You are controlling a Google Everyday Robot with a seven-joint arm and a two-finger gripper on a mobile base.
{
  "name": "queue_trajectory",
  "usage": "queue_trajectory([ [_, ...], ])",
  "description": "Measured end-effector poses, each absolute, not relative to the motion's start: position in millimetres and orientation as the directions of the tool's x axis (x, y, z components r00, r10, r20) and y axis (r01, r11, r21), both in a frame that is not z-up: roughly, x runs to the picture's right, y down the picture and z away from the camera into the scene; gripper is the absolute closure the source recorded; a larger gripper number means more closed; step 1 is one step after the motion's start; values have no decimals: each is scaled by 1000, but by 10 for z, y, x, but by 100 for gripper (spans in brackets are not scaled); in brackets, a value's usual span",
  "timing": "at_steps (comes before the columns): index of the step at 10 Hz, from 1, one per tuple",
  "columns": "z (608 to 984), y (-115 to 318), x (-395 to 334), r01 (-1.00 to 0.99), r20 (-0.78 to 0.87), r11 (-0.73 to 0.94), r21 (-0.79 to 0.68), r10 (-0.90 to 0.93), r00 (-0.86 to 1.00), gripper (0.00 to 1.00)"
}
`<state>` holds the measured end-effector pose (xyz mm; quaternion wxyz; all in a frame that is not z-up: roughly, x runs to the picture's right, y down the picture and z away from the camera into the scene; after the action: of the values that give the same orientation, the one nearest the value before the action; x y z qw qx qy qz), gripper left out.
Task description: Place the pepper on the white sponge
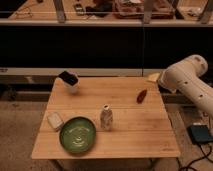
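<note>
The small dark red pepper (142,96) lies on the wooden table (125,135) near its right back part. The off-white sponge (55,120) lies near the table's left edge, just left of the green plate (78,134). My white arm (187,80) comes in from the right. The gripper (152,77) shows as a pale tip just past the table's back right corner, a little above and right of the pepper and apart from it. It holds nothing that I can see.
A white patterned bottle (106,118) stands upright in the table's middle, between pepper and sponge. A black-topped white object (68,80) sits at the back left. A dark counter front runs behind the table. A blue-grey box (200,134) with a cable lies on the floor at right.
</note>
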<state>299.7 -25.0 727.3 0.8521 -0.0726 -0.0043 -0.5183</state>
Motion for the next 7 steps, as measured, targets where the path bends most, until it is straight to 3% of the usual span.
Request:
queue_trajectory([
  [2, 7388, -189, 2910, 888, 133, 444, -117, -879, 457, 20],
  [7, 8187, -96, 2501, 930, 368, 339, -141, -854, 367, 20],
])
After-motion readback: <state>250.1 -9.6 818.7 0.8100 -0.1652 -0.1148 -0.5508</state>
